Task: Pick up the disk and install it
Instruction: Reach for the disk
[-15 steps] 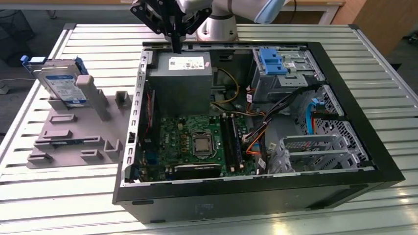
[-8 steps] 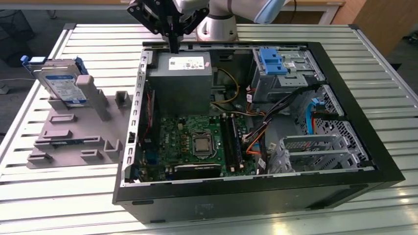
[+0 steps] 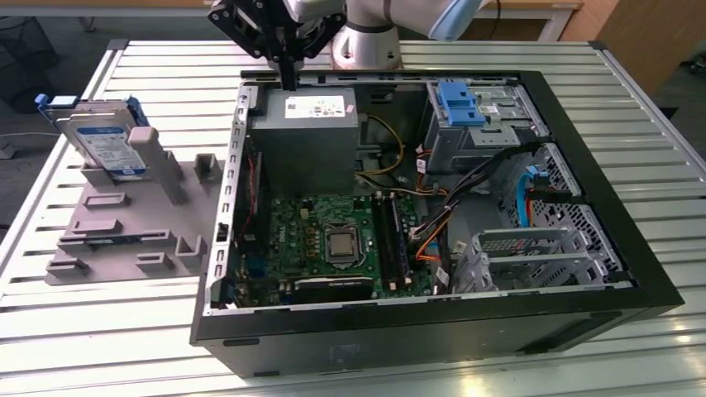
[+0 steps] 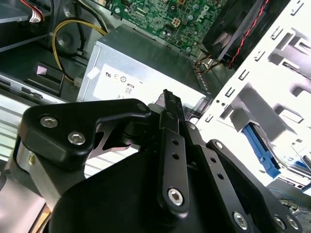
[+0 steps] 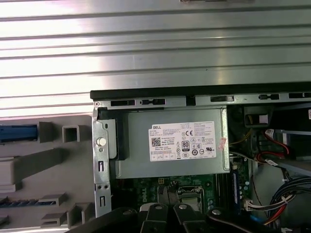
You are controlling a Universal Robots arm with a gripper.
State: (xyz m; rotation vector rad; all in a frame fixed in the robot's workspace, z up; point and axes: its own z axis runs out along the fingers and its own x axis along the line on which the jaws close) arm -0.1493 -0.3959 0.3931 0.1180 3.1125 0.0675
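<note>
While claw (image 3: 289, 83) hangs above computer case (image 3: 441, 343), slatted metal table (image 3: 155, 62) underneath.

silver disk (image 3: 102, 142) leaning on stand (image 3: 132, 223)

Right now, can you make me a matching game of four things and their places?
Things:
1 flat silver metal disk with blue side rails
2 large grey box-shaped power supply
3 upright blue plastic latch
4 black gripper

Places:
A hanging above the black computer case
B leaning on the grey plastic rack
C inside the case beside the green circuit board
D on the metal drive cage

Pairs: 1-B, 2-C, 3-D, 4-A
</note>
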